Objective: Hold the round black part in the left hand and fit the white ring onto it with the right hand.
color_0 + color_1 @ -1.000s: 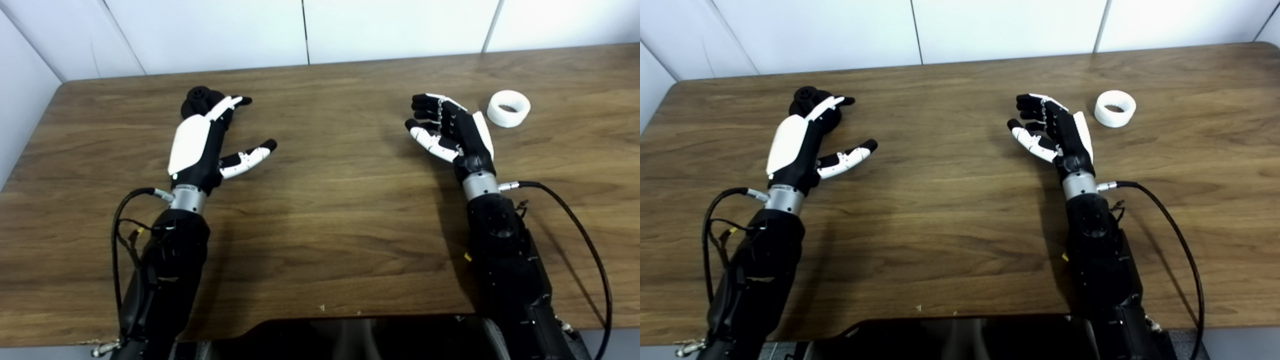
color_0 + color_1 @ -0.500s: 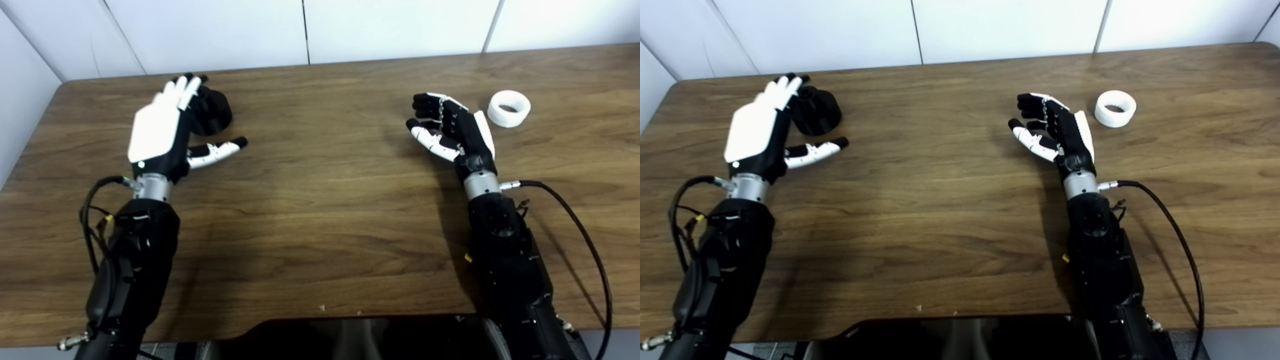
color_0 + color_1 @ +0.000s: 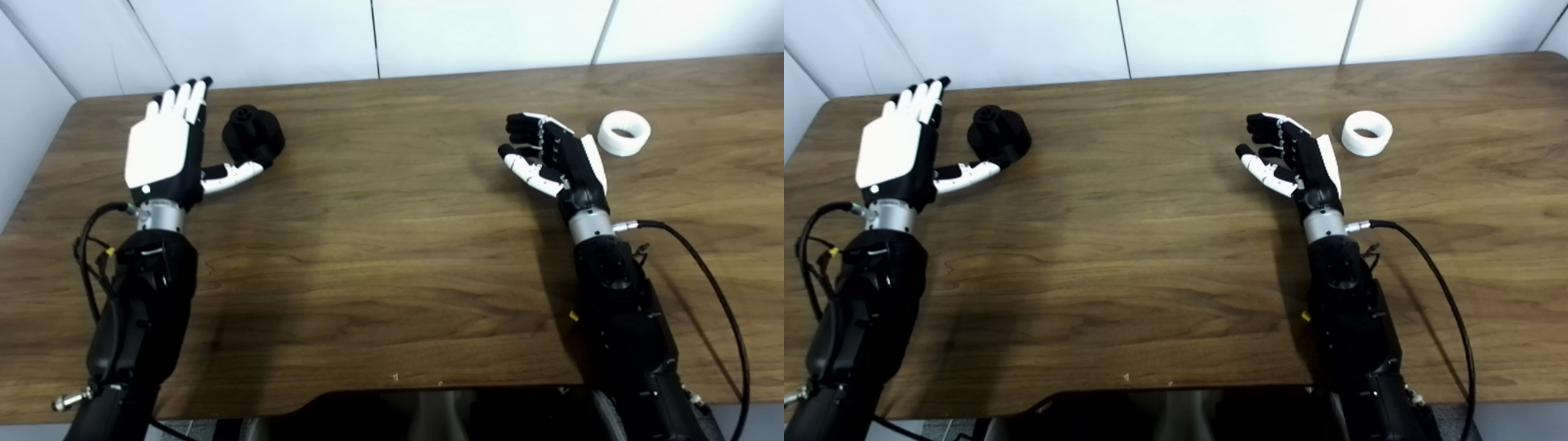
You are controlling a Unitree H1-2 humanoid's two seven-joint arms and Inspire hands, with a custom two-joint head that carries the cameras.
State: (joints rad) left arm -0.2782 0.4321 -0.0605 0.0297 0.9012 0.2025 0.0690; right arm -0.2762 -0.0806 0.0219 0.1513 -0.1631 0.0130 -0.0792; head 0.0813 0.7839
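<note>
Far left, the left hand (image 3: 164, 144) is hovering flat and spread wide, fingers pointing away toward the wall, holding nothing. The black part (image 3: 253, 134) is sitting upright on the table (image 3: 392, 245) just to that hand's right, stub pointing up, and the thumb is reaching under its near edge; whether it is touching, I cannot tell. So the grab is looking like a sideways sweep to the right. Over on the other side, the right hand (image 3: 554, 159) is waiting, fingers half-curled but empty, palm facing left. The ring (image 3: 623, 132) is lying flat behind its back, near, to the right, untouched.
</note>
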